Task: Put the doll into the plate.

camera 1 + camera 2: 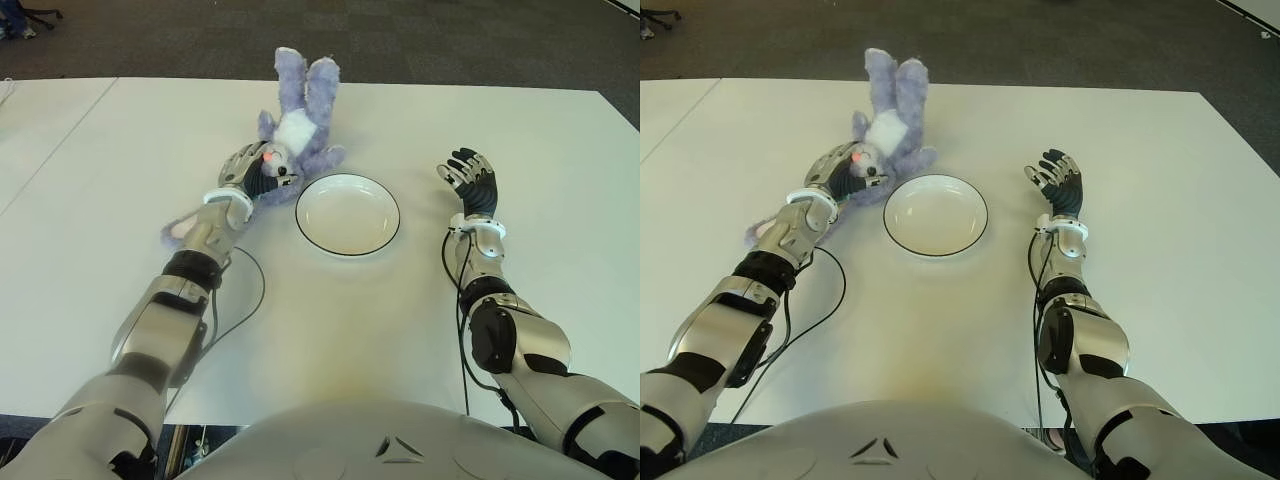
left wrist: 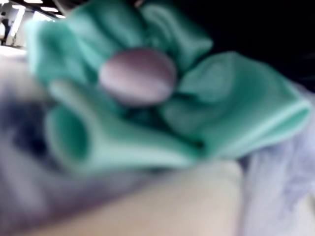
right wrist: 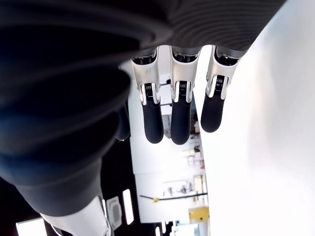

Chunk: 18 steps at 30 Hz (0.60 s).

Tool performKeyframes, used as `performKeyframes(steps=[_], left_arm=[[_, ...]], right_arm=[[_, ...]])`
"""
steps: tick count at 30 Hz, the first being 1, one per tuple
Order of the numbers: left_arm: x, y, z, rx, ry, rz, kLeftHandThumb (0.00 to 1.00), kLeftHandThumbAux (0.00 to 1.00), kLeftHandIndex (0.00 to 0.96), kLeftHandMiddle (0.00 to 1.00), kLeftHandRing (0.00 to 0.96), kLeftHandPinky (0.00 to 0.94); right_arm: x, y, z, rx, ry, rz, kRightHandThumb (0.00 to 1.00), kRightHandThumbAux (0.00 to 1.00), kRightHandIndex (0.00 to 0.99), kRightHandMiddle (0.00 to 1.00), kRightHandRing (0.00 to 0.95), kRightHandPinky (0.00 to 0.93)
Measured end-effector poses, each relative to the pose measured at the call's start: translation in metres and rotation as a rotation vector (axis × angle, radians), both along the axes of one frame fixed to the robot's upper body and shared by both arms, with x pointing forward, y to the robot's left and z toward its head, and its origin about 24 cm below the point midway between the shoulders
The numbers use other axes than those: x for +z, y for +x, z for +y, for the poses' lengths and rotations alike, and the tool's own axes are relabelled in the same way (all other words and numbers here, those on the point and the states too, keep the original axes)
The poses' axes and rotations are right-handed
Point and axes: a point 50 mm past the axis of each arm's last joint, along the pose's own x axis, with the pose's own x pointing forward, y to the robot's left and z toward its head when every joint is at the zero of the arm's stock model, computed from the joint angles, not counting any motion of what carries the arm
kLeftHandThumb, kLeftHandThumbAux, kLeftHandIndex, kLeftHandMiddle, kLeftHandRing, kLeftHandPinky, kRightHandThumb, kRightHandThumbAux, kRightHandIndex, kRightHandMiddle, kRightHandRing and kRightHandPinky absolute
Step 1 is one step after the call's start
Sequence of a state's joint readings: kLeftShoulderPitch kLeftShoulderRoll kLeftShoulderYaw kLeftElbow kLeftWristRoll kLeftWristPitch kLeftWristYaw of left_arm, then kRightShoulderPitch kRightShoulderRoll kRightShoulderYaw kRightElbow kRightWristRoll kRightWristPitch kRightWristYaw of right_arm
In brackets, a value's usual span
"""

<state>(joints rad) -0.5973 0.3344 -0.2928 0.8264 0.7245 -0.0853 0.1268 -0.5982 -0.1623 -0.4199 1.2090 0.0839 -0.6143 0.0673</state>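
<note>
A purple plush rabbit doll (image 1: 303, 105) lies on the white table (image 1: 520, 120), its legs pointing to the far edge. My left hand (image 1: 257, 168) sits over its head end with fingers spread. One long ear (image 1: 178, 231) sticks out under my left forearm. The left wrist view is filled by the doll's green bow (image 2: 147, 118) and purple fur, very close. A white plate (image 1: 348, 218) with a dark rim stands just right of the doll, with nothing in it. My right hand (image 1: 469, 181) shows to the plate's right, fingers (image 3: 180, 118) spread and holding nothing.
A black cable (image 1: 252, 292) loops on the table beside my left forearm. A seam (image 1: 62, 134) separates this table from another on the left. Dark carpet (image 1: 450, 40) lies beyond the far edge.
</note>
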Motion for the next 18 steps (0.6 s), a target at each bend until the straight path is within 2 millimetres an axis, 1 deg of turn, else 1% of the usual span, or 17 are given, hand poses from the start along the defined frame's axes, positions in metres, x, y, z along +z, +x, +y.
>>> performKeyframes(steps=[3, 5, 8, 15, 18], left_arm=[[-0.001, 0.000, -0.005, -0.045, -0.041, 0.012, 0.062, 0.339, 0.000, 0.000, 0.000, 0.000], [-0.001, 0.000, -0.007, -0.068, -0.060, 0.019, 0.022, 0.344, 0.000, 0.000, 0.000, 0.000], [-0.002, -0.001, -0.010, -0.105, -0.092, 0.030, 0.003, 0.356, 0.000, 0.000, 0.000, 0.000], [-0.002, -0.004, -0.017, -0.173, -0.144, 0.044, 0.000, 0.372, 0.000, 0.000, 0.000, 0.003], [-0.003, -0.006, -0.020, -0.193, -0.162, 0.052, 0.000, 0.365, 0.000, 0.000, 0.000, 0.026]], right_arm=[[0.000, 0.000, 0.000, -0.002, -0.001, 0.001, 0.165, 0.878, 0.242, 0.252, 0.244, 0.248], [0.000, 0.000, 0.000, -0.003, -0.001, 0.001, 0.163, 0.877, 0.233, 0.248, 0.239, 0.245], [0.000, 0.000, 0.000, -0.007, -0.003, 0.002, 0.150, 0.876, 0.225, 0.246, 0.239, 0.255], [0.000, 0.000, 0.000, -0.024, -0.008, 0.006, 0.113, 0.877, 0.209, 0.242, 0.236, 0.245], [0.000, 0.000, 0.000, -0.025, -0.009, 0.006, 0.103, 0.876, 0.201, 0.235, 0.231, 0.239]])
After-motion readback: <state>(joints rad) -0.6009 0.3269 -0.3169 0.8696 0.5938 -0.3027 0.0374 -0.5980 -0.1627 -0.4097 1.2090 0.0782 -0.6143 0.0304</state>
